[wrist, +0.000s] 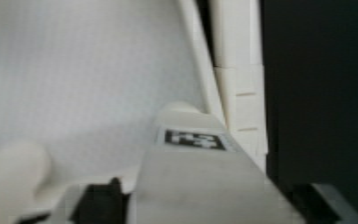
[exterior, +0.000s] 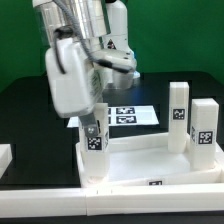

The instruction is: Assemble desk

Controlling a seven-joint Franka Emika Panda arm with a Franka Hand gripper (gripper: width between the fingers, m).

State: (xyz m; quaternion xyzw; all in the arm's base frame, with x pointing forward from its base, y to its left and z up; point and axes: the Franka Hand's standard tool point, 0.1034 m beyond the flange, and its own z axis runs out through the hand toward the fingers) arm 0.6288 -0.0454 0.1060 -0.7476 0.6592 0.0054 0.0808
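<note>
Gripper (exterior: 92, 118) straddles upright leg (exterior: 93, 137) at desk top (exterior: 150, 160) corner on exterior view's left. Leg's long axis vertical, directly below gripper. In wrist view fingers (wrist: 98, 200) flank leg (wrist: 197, 170), seemingly apart: grip cannot be told.

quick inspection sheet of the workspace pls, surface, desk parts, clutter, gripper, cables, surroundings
surface: black table, mostly bare where it shows
job's things: desk top lies flat, rim up; four tagged legs stand upright at its corners, two at the exterior view's right, two at the left, one behind the other
clutter: marker board flat behind the desk top; white border bar along the front
grippers: gripper directly over the near left leg, fingers either side of it; grip not clear
cables: a grey one runs along the arm to the gripper
surroundings: green backdrop
</note>
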